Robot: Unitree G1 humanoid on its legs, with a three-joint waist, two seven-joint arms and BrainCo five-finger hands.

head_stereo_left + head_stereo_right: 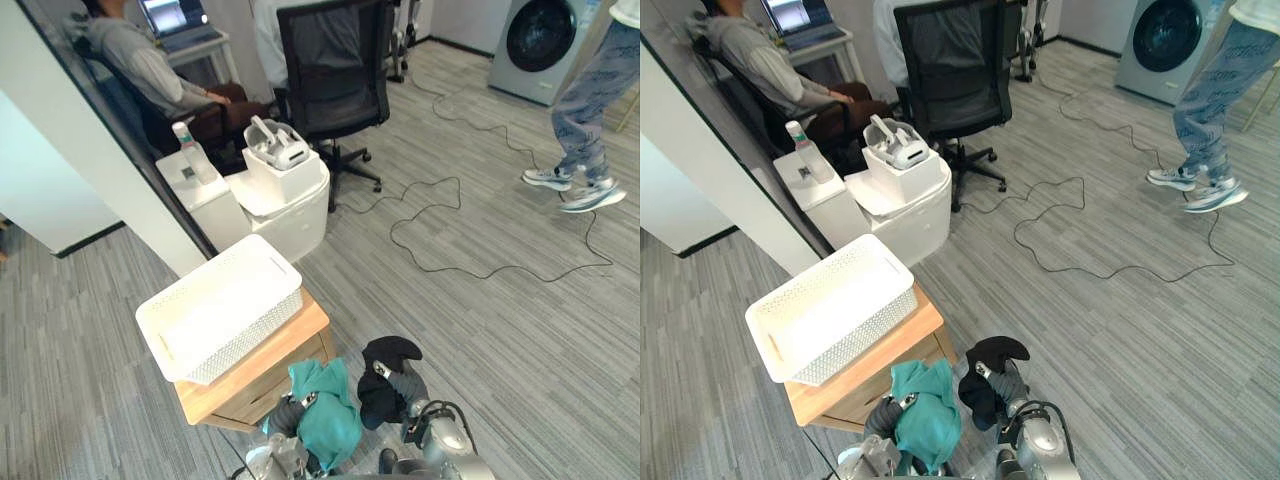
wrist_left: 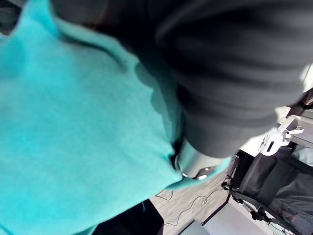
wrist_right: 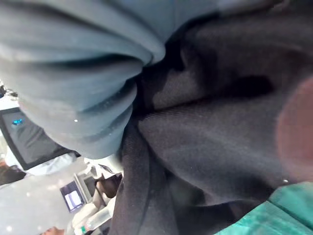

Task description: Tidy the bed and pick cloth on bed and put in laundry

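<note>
**Status: two cloths held in front of the robot, basket on the table**

1. Left hand (image 1: 288, 412): it sits low in the head views, beside the near corner of the wooden table (image 1: 303, 325). The teal cloth (image 1: 325, 415) is draped over it in a bunched mass. The hand is clasped on the cloth.
2. Teal cloth, orientation: in the head views its long axis runs from a far end next to the table corner back toward the robot. In the left wrist view it lies against the dark ribbed cover.
3. Right hand (image 1: 408, 383): it is to the right of the left hand. The black cloth (image 1: 390, 352) lies over and around it. This hand is clasped on its cloth too.
4. Black cloth, orientation: its long axis runs roughly parallel to the teal cloth's, with a rounded lobe at the far end. The two cloths are just beside each other.
5. White laundry basket (image 1: 255, 335): it stands on the table to the robot's left front. Its long axis runs diagonally from near left to far right, and its opening faces up.
6. Surroundings: a washing machine (image 1: 535, 40) stands at the far right. A person (image 1: 590, 110) is walking in front of it.
</note>
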